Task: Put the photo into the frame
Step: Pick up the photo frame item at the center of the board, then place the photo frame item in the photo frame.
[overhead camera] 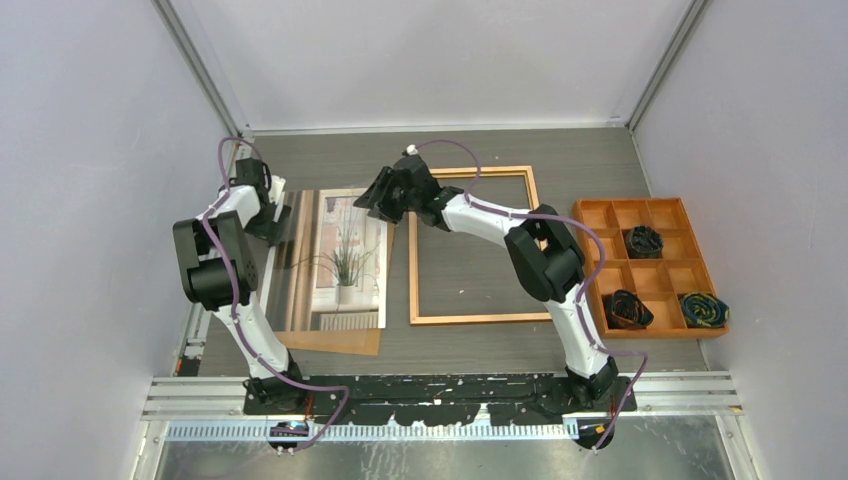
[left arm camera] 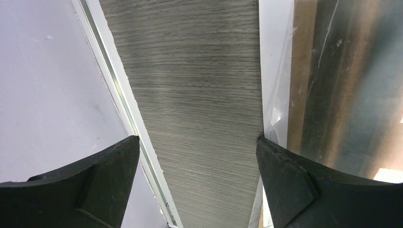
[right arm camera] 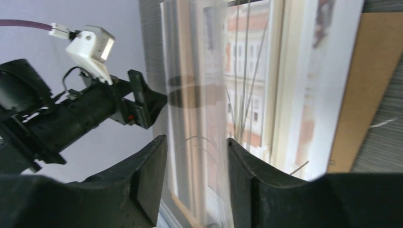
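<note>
— Checking progress: is the rectangular paper photo (overhead camera: 345, 262) of a grassy potted plant by a white window sitting inside the large orange-brown wooden frame (overhead camera: 480, 317) yet?

— No. We are seeing the frame lying flat, well apart from both pairs of fingers, with only grey table showing inside its border. The photo is lying face up just beyond the tips of the right gripper (right arm camera: 196, 142), over a plain brown backing board (right arm camera: 366, 85).

— What are those right fingers doing?

— They are standing apart, straddling the edge of a thin transparent sheet (right arm camera: 199, 90) that is covering the photo. We are not seeing them pinching it, but we can tell that the sheet is lifted.

— And the left gripper (left arm camera: 197, 140)?

— Its fingers are spreading wide over bare table, grasping nothing. The sheet's edge is lying just outside one finger.

— So we are judging the task barely begun?

— Yes. The photo is waiting to be uncovered, carried across and laid into the frame.
</note>
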Available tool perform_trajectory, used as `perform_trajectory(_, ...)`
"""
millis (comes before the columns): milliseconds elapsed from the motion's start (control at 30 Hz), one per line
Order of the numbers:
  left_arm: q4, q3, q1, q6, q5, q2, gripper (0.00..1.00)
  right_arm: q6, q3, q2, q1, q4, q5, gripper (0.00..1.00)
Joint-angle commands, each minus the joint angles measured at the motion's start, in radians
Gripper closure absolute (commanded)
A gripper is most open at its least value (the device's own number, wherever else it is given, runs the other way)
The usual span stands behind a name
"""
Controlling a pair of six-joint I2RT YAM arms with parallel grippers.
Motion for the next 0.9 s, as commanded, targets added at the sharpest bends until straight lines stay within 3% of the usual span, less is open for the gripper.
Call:
perform_trajectory(0,-0.003,-0.011,-0.011,0.001,0.029,0.013,0.05,0.042,0.006,-0.014,0.001,0.119,-0.070,0.55)
perform_trajectory(233,-0.112,0.068,0.022,0.006,0.064,-0.022,0.03,0.024,0.014,-0.058,-0.031,0.064,-0.095,0.90)
perform_trajectory(333,-0.174,0.130,0.055,0.034,0.066,-0.069,0.02,0.014,0.032,-0.107,-0.084,0.005,-0.179,0.98)
perform_trajectory(600,-0.346,0.281,0.014,0.050,0.122,-0.172,0.01,-0.144,-0.090,-0.345,-0.307,-0.271,-0.355,0.99)
perform_trajectory(867,-0.343,0.210,-0.296,-0.006,0.061,-0.165,0.00,-0.369,-0.273,-0.448,-0.545,-0.506,-0.372,0.99)
